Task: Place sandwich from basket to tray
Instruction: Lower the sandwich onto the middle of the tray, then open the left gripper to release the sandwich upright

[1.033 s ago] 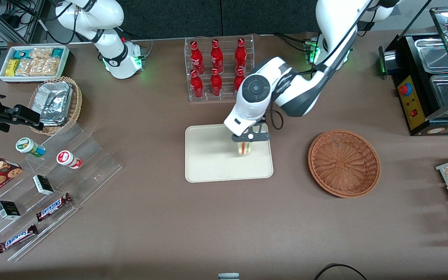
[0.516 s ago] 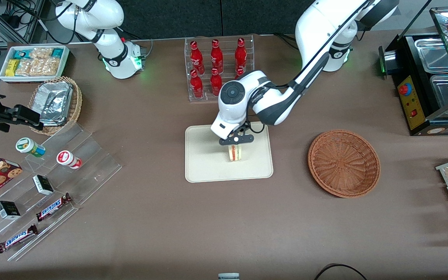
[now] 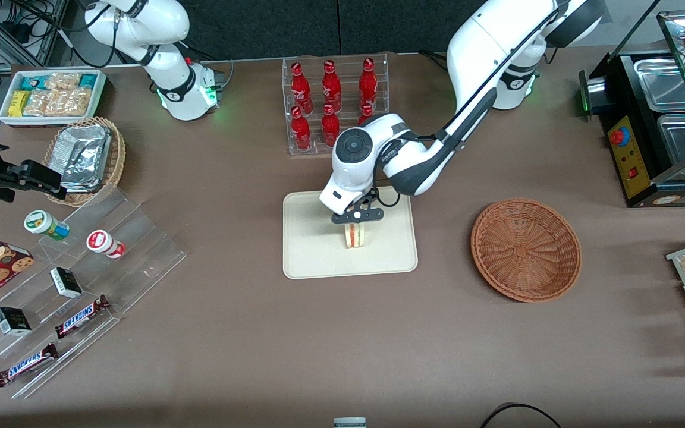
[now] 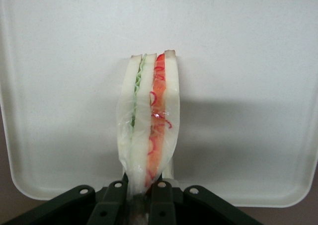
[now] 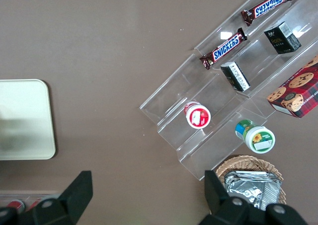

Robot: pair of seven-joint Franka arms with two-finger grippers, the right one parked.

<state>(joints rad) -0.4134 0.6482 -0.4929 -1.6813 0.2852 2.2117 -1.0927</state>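
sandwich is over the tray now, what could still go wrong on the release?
1. The sandwich stands on its narrow edge, pinched at one end by the gripper; once the fingers open it may topple flat.
2. Its clear wrap is caught between the fingers, so it could cling and drag as the arm lifts.
3. It sits over the middle of the tray, so sliding off looks unlikely; the basket is already empty.

Gripper clamped on sandwich over tray; basket lay well apart, toward working arm's end.
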